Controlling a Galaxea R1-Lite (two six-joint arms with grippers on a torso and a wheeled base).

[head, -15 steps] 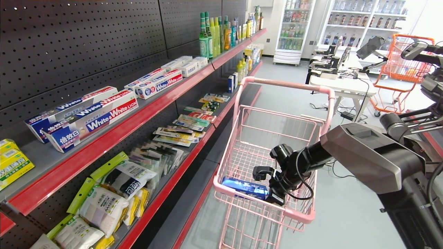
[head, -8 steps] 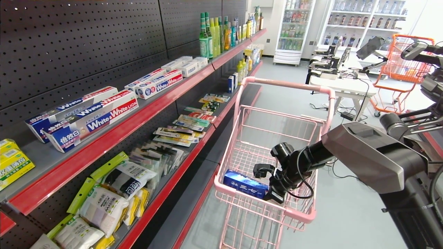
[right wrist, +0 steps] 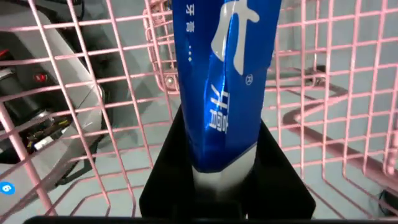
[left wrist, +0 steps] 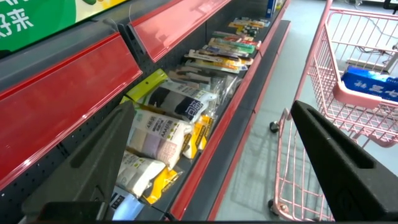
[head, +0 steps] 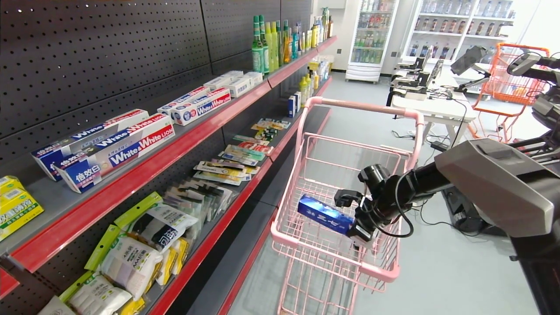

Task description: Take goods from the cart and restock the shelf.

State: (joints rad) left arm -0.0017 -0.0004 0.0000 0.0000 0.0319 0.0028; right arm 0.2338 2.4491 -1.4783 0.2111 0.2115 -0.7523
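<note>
Right arm: the black right gripper (head: 356,224) is clamped on one end of a blue rectangular cardboard toothpaste box (head: 324,214).
Box: held tilted over the basket of the pink wire shopping cart (head: 332,259), clear of the wire floor. Its free end points toward the shelf side, near that side's rim but not touching it.
Left arm: the black left gripper (left wrist: 211,109) has its fingers spread wide, low and facing the lower rows of packets.
Shelf: the red-edged metal upper shelf (head: 131,185) carries white-and-blue toothpaste cartons (head: 118,148) in groups, with bare grey gaps between them.
Room: a narrow strip of grey floor (head: 262,280) runs between the shelf's foot and the cart.
</note>
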